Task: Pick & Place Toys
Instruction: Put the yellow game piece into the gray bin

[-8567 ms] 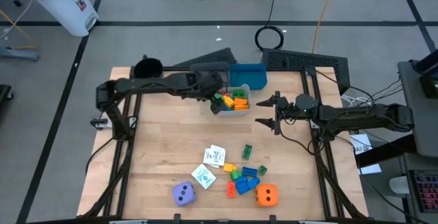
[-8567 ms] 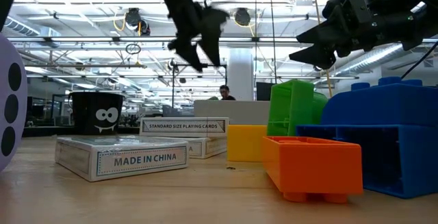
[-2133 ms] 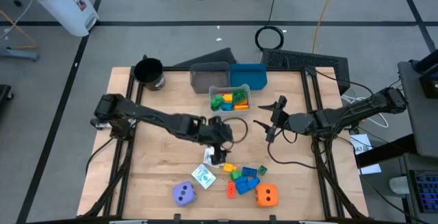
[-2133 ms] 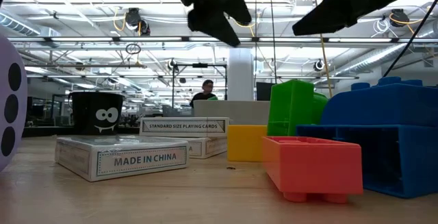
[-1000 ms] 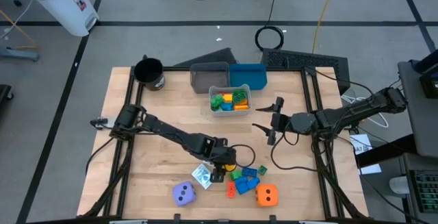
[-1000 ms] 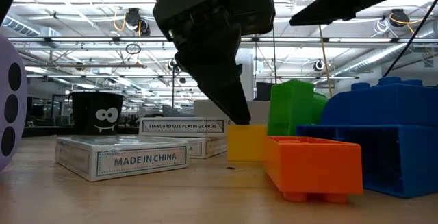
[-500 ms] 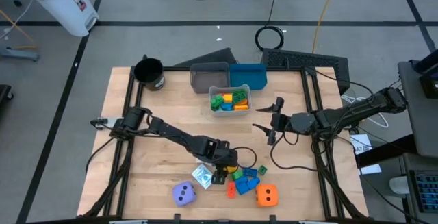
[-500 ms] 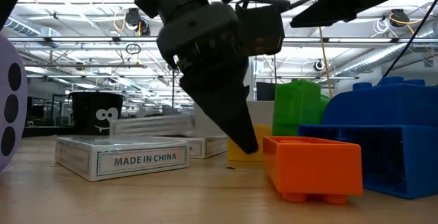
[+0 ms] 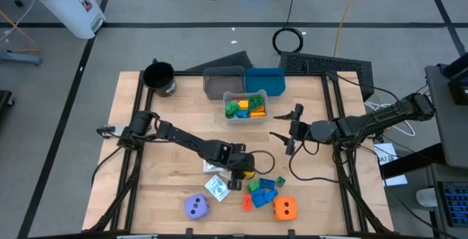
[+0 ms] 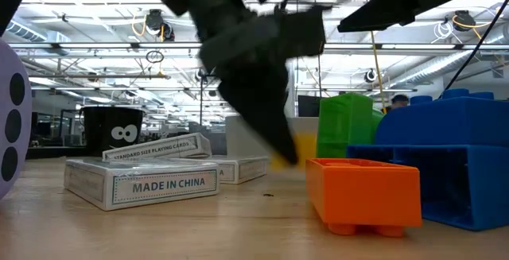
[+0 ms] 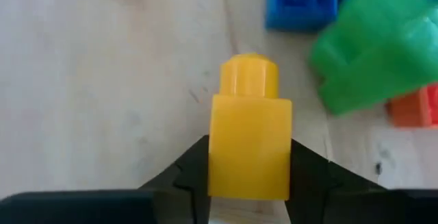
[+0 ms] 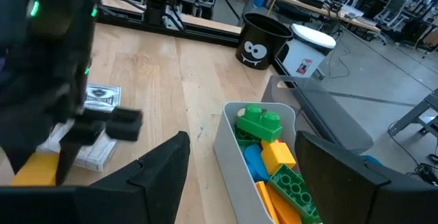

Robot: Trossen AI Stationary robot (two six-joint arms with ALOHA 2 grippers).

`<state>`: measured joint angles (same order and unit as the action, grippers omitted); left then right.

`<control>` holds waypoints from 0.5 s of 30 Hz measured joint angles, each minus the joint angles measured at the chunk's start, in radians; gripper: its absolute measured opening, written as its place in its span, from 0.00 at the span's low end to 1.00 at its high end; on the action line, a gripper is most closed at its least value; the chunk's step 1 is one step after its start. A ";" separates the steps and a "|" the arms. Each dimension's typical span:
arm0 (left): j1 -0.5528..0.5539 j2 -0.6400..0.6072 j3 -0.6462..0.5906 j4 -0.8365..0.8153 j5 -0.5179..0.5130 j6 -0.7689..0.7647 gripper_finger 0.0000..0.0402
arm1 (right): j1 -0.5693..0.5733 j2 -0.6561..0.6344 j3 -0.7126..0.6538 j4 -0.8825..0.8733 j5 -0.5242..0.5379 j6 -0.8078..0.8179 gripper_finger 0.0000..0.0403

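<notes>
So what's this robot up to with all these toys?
It is tidying toys off a wooden table. The left gripper has closed on a yellow block and holds it just above the table, beside the loose pile of blocks. A clear bin at the back already has several blocks in it. The right gripper waits open near that bin, holding nothing.

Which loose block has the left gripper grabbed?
The yellow block, clamped between the left gripper's fingers; the blue, green and orange blocks lie untouched beside it.

Bare table [image 9: 168, 166] left — blocks [image 9: 262, 190] crowd right.
</notes>
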<state>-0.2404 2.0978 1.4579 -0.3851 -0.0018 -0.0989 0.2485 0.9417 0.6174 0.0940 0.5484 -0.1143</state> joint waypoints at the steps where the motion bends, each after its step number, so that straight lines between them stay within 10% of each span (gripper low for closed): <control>1: 0.005 -0.015 0.001 0.005 -0.012 0.000 0.33 | 0.000 0.000 0.000 0.001 0.000 0.000 0.64; 15: 0.110 -0.309 0.001 -0.054 -0.457 0.139 0.40 | 0.000 0.000 0.000 0.002 0.000 -0.002 0.64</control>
<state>-0.1303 1.7884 1.4593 -0.4387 -0.4591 0.0399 0.2485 0.9421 0.6174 0.0957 0.5484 -0.1162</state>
